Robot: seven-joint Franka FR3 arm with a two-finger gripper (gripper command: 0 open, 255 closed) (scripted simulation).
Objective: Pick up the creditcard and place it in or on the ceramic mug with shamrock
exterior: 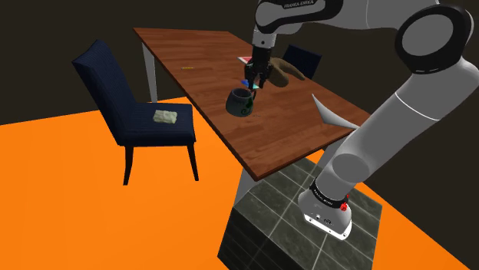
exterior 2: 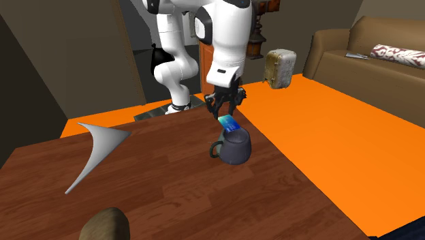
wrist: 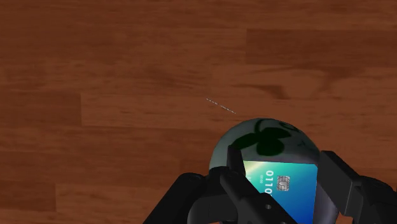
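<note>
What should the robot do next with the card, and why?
Probably open the tool and let go. It clasps the card just above the mug, whose mouth seems to lie right below, so the card should drop in.

**Dim walls, glowing floor**

In the shoulder view the walls behind me sit nearly dark, while the orange floor (exterior: 61,192) glows flat and even. My white arm (exterior: 399,115) shades from pale to grey. Under my wrist the wooden table (wrist: 127,63) is evenly, warmly lit, and a pale sheen lies on the mug (wrist: 289,137). The second exterior view looks brighter.
</note>
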